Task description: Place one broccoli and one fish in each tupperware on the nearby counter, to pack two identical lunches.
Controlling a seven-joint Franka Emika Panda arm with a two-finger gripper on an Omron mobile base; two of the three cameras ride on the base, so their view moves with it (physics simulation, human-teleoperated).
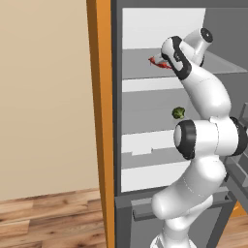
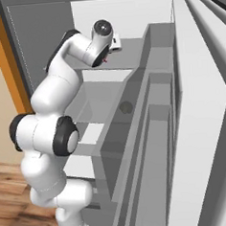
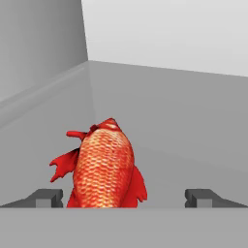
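Note:
A red-orange scaly fish [image 3: 104, 164] lies on the upper grey shelf [image 1: 145, 65] of an open fridge. In the hand view my gripper [image 3: 125, 198] is open, its two dark fingertips [image 3: 48, 197] standing wide on either side of the fish's near end without touching it. From the left base view the fish [image 1: 157, 62] shows just left of my hand, which reaches over that shelf. A small green broccoli [image 1: 178, 113] sits on the shelf below, beside my arm's elbow. The tupperware and the counter are out of view.
An orange cabinet side panel [image 1: 99, 121] borders the fridge on the left. The open fridge door [image 2: 202, 127] with its grey bins stands to the right of the arm. Grey walls close in the upper shelf at the back and left. Wooden floor [image 1: 48, 218] lies below.

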